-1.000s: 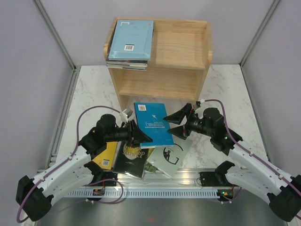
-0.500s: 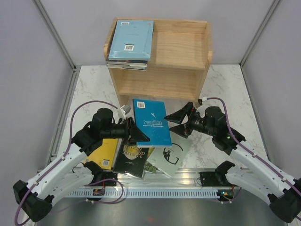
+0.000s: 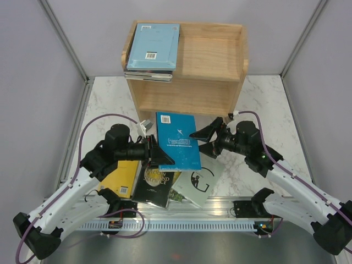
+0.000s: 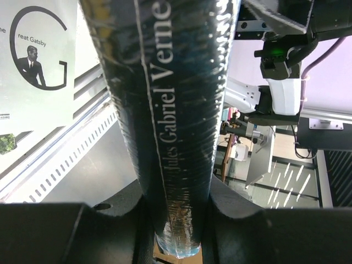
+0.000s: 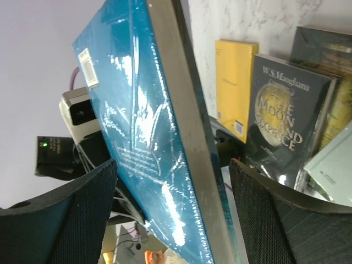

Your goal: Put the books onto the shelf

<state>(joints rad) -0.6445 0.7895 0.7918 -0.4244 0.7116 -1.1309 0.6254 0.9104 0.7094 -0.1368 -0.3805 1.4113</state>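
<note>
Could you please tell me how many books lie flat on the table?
4: yellow book, black book, pale Gatsby book, green book peeking between those two; others may hide beneath.

A teal book (image 3: 177,140) hangs tilted before the wooden shelf (image 3: 212,58). A light blue book (image 3: 154,45) tops a stack (image 3: 148,75), perhaps three, at the top tier's left end. A yellow book (image 3: 125,179), a black book (image 3: 155,184) and a pale book (image 3: 202,179) overlap at the table's near edge

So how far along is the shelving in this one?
Done: a small stack topped by a light blue book lies on top of the shelf. In hand: the left gripper clamps the teal book by its spine, the open right gripper straddling its opposite edge. Left: the yellow book, black book and pale Gatsby book lie on the table.
</note>
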